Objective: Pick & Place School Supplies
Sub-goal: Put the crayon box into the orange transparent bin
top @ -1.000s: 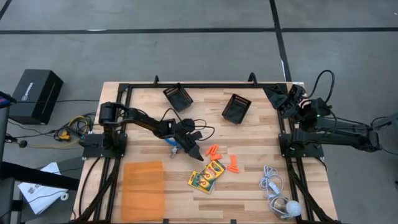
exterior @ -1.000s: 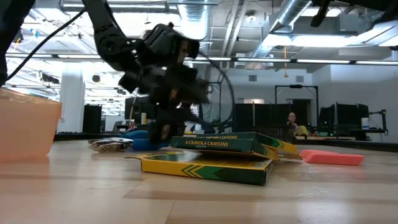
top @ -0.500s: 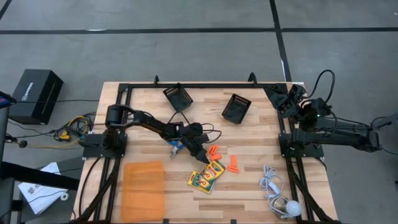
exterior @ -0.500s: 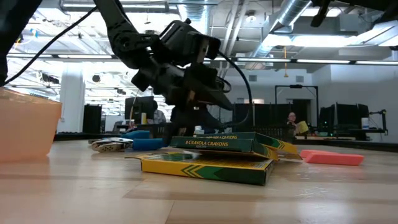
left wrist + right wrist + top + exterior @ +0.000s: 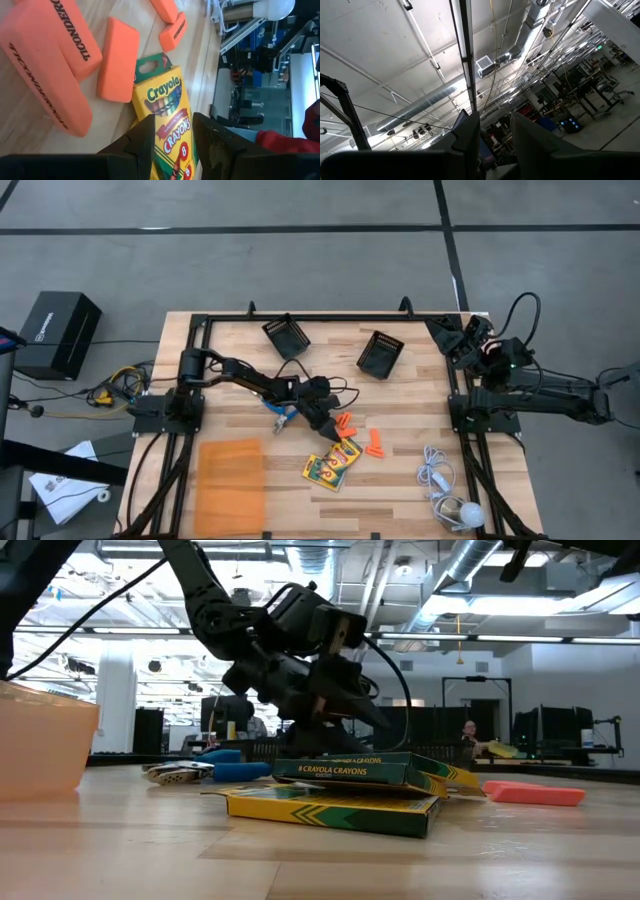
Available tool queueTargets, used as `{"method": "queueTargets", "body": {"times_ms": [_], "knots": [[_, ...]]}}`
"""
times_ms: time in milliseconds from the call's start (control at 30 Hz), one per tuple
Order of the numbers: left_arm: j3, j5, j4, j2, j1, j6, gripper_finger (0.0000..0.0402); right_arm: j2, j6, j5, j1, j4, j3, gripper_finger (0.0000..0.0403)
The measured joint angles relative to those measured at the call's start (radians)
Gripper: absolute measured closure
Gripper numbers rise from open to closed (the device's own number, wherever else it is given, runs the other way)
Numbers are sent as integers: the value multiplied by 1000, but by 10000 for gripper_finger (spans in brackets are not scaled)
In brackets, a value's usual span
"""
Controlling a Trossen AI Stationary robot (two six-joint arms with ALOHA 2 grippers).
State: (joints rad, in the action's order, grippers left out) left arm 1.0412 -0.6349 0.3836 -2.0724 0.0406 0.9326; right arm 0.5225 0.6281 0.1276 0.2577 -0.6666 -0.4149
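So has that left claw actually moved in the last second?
Yes. In the high view the left gripper has slid away from the pliers toward the crayon boxes, which lie where they were.

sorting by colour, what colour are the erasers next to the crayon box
Orange, with dark Ticonderoga lettering on the erasers; clearest in the left wrist view, beside the crayon box.

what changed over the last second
The left hand reached farther across the table, from beside the blue-handled pliers toward the orange erasers and the crayon boxes. Its fingers are apart with nothing between them; it took hold of nothing. The pliers, erasers, crayon boxes and the right arm, folded at the table's far right corner, stayed as they were.
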Motion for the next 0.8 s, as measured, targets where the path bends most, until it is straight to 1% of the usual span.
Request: {"method": "queueTargets", "body": {"times_ms": [233,433,633,800], "knots": [[0,11,-73,1,-1,-37,275,0,0,-3,0,0,0,300],[-2,78,-92,0,-3,-34,275,0,0,-3,0,-4,0,300],[-2,98,-99,-1,-25,-37,275,0,0,-3,0,-8,0,300],[-2,137,-119,0,-55,-42,275,0,0,-3,0,-12,0,300]]}}
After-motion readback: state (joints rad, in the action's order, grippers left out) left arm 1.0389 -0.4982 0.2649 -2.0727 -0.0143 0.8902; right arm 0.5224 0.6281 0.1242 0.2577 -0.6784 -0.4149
